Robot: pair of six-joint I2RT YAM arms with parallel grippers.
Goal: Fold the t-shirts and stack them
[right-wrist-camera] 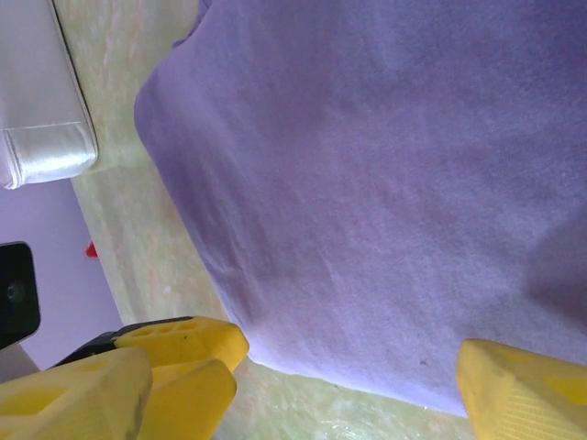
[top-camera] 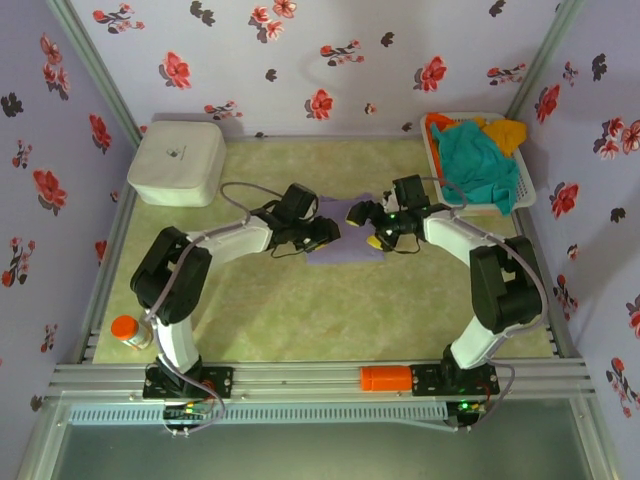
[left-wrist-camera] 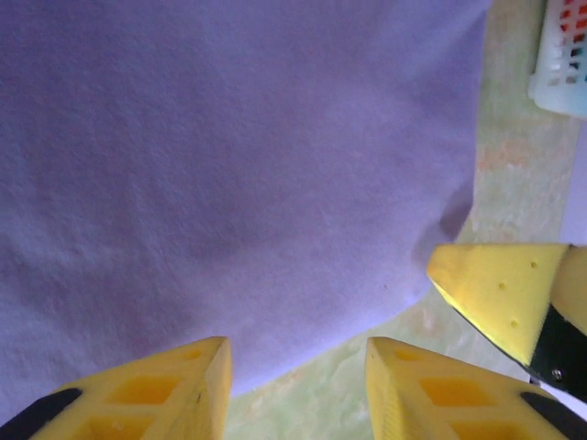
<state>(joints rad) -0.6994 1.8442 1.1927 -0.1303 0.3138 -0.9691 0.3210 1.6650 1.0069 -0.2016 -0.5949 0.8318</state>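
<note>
A pale lavender t-shirt [top-camera: 345, 252] lies folded flat in the middle of the table; its cloth [left-wrist-camera: 238, 165] [right-wrist-camera: 385, 174] takes up most of both wrist views. My left gripper [top-camera: 325, 234] [left-wrist-camera: 298, 376] is low over the shirt's near edge, open, with cloth edge and bare table between its fingers. My right gripper [top-camera: 374, 236] [right-wrist-camera: 330, 403] is just to the right of it, open wide over the same edge, holding nothing. One right finger [left-wrist-camera: 504, 293] appears in the left wrist view. Teal [top-camera: 475, 155], orange [top-camera: 437, 124] and yellow [top-camera: 506, 133] t-shirts lie heaped in the basket.
A white basket [top-camera: 522, 192] [left-wrist-camera: 561, 64] stands at the back right corner. At the back left stands a white rounded box [top-camera: 177, 162] [right-wrist-camera: 37, 101]. An orange-capped bottle [top-camera: 126, 330] stands by the left arm's base. Flowered walls close three sides.
</note>
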